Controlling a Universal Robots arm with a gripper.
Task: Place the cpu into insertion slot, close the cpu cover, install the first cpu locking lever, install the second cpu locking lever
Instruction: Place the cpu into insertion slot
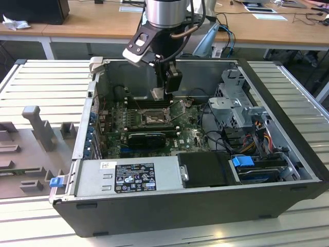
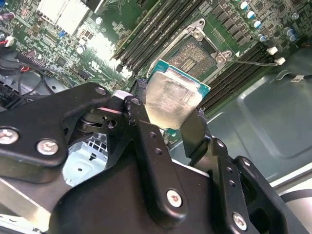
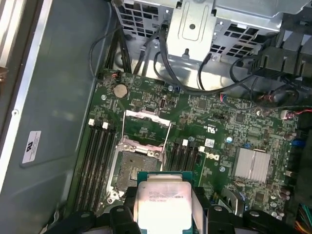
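As the gripper clamps the cpu, the insertion slot lies uncovered

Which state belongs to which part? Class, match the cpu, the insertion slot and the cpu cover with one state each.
Things:
1. cpu
2. insertion slot
3. cpu cover

States:
A. swung open
B. gripped between the fingers
C. empty and uncovered

Pairs: 1-B; 2-C; 3-A
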